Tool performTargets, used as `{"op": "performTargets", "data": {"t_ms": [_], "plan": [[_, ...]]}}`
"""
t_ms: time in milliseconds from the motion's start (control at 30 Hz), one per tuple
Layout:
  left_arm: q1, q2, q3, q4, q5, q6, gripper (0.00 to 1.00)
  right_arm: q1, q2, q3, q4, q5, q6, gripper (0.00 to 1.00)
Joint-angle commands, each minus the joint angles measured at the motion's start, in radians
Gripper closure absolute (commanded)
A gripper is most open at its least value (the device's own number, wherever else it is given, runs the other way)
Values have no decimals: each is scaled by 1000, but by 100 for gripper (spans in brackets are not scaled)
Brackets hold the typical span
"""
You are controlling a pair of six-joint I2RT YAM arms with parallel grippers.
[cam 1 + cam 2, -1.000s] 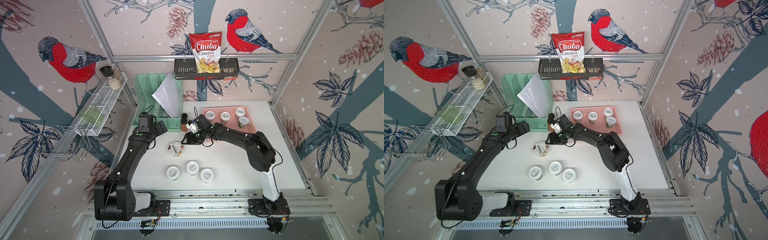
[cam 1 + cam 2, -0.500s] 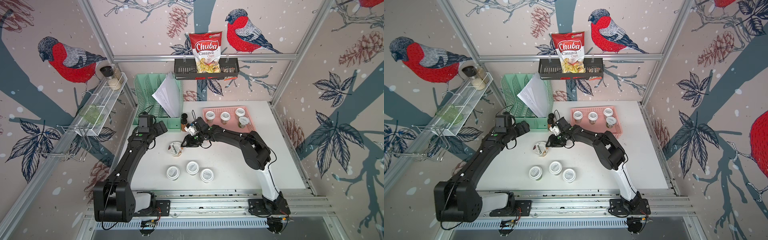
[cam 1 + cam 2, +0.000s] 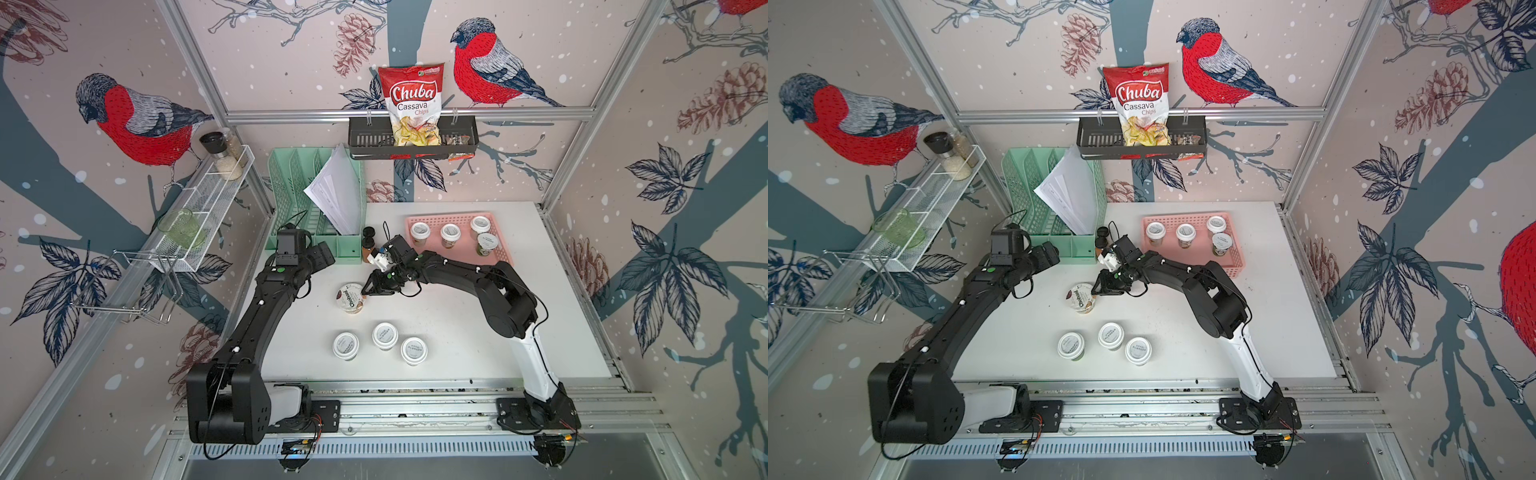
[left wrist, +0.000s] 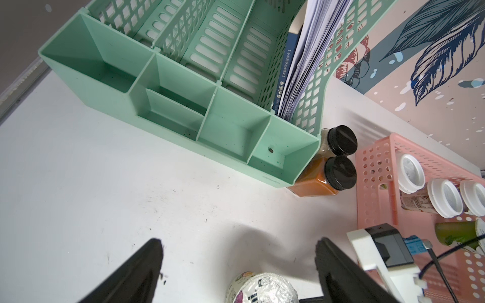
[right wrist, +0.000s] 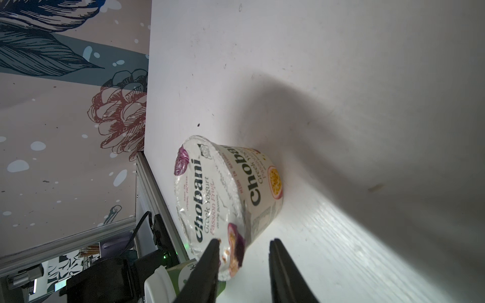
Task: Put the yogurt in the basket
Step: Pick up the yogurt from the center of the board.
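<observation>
- The right jaws were partly spread, with the edge of the Chobani yogurt cup (image 5: 228, 194) between them.
- One black finger (image 5: 207, 265) lay over the rim of the foil lid. The other was beside the cup's wall, and a strip of tabletop showed in the gap there. I could not tell if either finger pressed on the cup.
- The cup stood upright on the white tabletop (image 3: 457, 328), outside the basket. In both top views it was left of the middle of the tabletop (image 3: 1082, 296).
- The left jaws were spread wide and held nothing. They hung over bare tabletop, close to the green file holder (image 4: 183, 105).
- In the left wrist view, the top of the cup peeked in between the two black fingers (image 4: 141, 270).
- Two spice bottles with black caps (image 4: 338, 170) stood right at the corner of the green holder, between it and the pink basket (image 3: 446, 217).
- The basket sat at the back of the tabletop. Four small yogurt jars with white lids (image 3: 450, 232) were inside it.
- Three more white-lidded jars (image 3: 385, 335) stood close together near the front of the tabletop, well apart from the basket.
- White papers (image 3: 336, 195) leaned in the green holder.
</observation>
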Motion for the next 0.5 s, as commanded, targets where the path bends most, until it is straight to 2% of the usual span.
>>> {"op": "performTargets", "data": {"t_ms": [0, 467], "plan": [[1, 3, 5, 17, -11, 17, 6, -1, 9, 7, 32, -25, 2, 65], [0, -9, 1, 16, -14, 20, 6, -3, 28, 21, 33, -43, 7, 78]]}}
